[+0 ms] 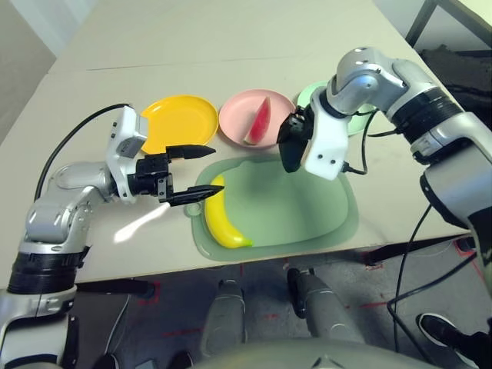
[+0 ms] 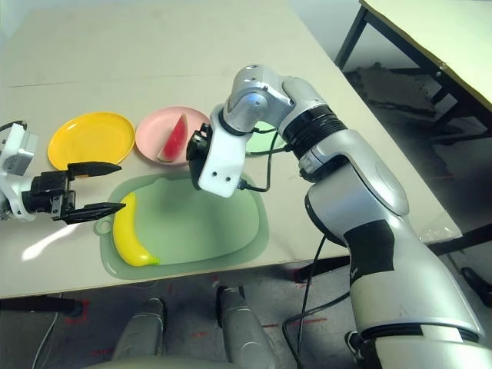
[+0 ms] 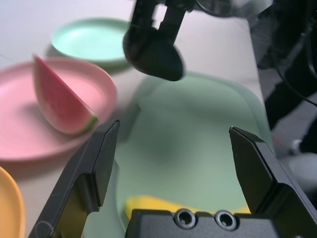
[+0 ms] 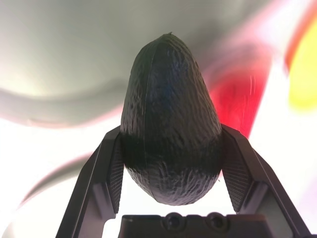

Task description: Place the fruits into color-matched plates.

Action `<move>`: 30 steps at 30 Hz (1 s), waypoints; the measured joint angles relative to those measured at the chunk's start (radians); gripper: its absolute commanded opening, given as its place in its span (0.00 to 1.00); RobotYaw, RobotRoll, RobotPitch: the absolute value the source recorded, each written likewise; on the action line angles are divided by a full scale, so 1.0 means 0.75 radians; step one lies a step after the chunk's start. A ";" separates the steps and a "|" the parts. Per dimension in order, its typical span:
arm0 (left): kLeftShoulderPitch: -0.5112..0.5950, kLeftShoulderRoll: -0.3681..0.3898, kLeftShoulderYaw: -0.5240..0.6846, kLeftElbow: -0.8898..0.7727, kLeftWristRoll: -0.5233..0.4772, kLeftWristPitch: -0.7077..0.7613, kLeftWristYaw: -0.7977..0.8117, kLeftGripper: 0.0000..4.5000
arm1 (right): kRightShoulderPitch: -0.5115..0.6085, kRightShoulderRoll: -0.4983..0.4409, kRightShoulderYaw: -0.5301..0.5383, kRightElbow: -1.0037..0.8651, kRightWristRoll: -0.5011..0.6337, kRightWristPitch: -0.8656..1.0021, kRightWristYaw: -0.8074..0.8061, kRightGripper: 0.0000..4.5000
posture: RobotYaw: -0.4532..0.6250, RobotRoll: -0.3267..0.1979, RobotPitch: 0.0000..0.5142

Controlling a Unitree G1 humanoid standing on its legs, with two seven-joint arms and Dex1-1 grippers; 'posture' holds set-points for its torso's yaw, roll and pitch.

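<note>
Table (image 1: 231, 46): beige top, wide bare room beyond the plates; its near edge runs just below the mat, so keep your moves inboard.

Mat (image 1: 307, 207): pale green, rounded, lying at the near edge. The banana lies at its left end; the rest is bare.

Plates, in a row behind the mat: yellow plate (image 1: 181, 119) at left, bare; pink plate (image 1: 238, 115) in the middle, holding the watermelon wedge (image 1: 260, 123); mint green plate (image 3: 91, 39) at right, bare in the left wrist view and partly hidden behind your right arm.

Banana (image 1: 219, 219): curved, smooth, likely hard plastic, light and slippery. Take it across the middle of the curve, not at the tapering ends.

Avocado (image 4: 171, 124): dark green, bumpy, probably light and rigid; the bumpy skin should help the hold. It sits in your right gripper (image 4: 171, 166), both fingers pressed on its broad belly, hanging above the mat's far edge, near the pink plate.

Left gripper (image 1: 196, 174): fingers spread wide, holding nothing, just beside the banana's upper end. The yellow plate lies close behind it.
</note>
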 measured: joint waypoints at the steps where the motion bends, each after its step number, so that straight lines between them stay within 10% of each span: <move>1: -0.014 -0.001 -0.003 0.007 0.018 0.000 0.020 1.00 | -0.029 0.003 -0.001 0.064 -0.057 0.053 -0.089 0.67 | 0.41 0.62 0.39; 12: -0.015 0.004 -0.010 0.015 0.067 0.003 0.040 1.00 | -0.034 0.034 0.045 0.344 -0.422 0.506 -0.764 0.67 | 0.41 0.62 0.39; 23: 0.004 0.020 -0.010 0.011 0.071 0.013 0.039 1.00 | 0.137 0.042 0.067 0.399 -0.535 0.710 -0.896 0.67 | 0.43 0.62 0.40; 27: 0.012 0.027 -0.010 0.009 0.071 0.018 0.039 1.00 | 0.157 0.042 0.050 0.400 -0.541 0.730 -0.914 0.99 | 0.43 0.62 0.41; 30: 0.014 0.027 -0.009 0.004 0.071 0.019 0.040 1.00 | 0.144 0.038 0.031 0.400 -0.540 0.723 -0.910 0.99 | 0.44 0.62 0.41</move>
